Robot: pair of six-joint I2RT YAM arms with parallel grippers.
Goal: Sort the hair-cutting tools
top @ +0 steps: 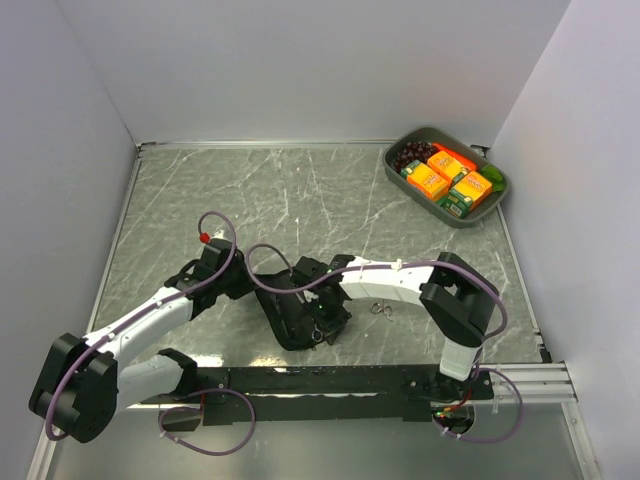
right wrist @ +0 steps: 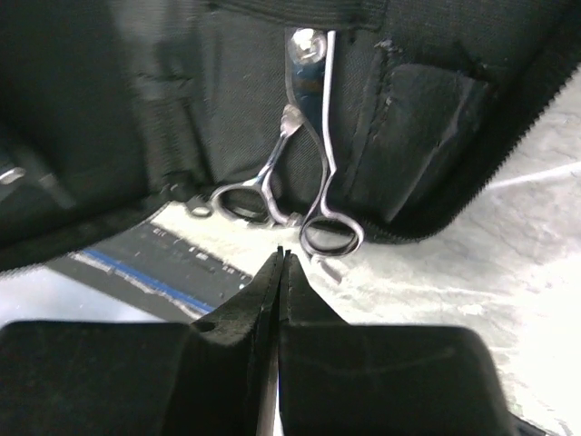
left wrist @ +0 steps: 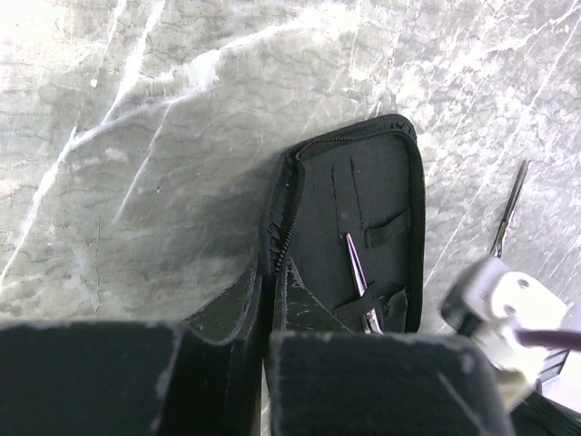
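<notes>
White arms [top: 385,280] with black joints [top: 75,388] and looping purple cables [top: 218,214].

Open black case [left wrist: 363,182], grey food tray [top: 390,166]

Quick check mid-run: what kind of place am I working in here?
Probably a lab robot test cell, not a salon: a marble-patterned tabletop boxed in by plain white walls, a left arm and right arm bolted to a black rail, and a grey bin of toy-like food packs.
</notes>
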